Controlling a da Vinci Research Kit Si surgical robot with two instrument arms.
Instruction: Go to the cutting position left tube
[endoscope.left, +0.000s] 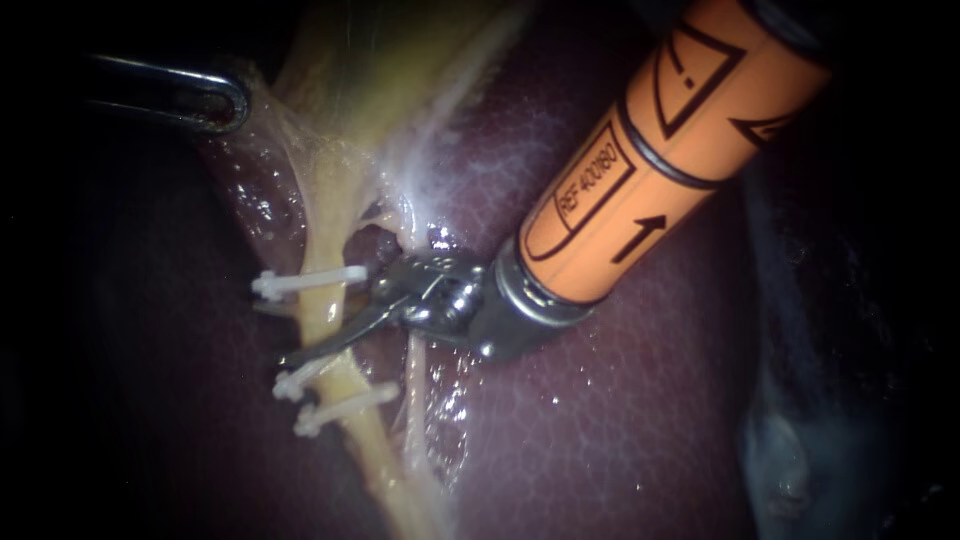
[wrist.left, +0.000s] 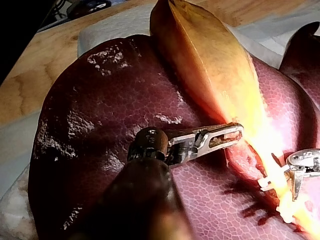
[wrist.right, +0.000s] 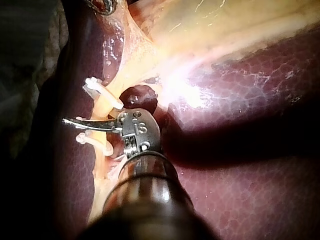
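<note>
Yellow left tube, three white clips

Tally: instruments 2, namely left instrument and right instrument; tubes 2, namely left tube and right tube; clips 3; liver 1; gallbladder 1.

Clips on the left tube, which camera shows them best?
Endoscope view: all three clips lie plainly across the left tube. Right wrist view shows two clearly, beside the right instrument. Left wrist view shows them small and far.
</note>
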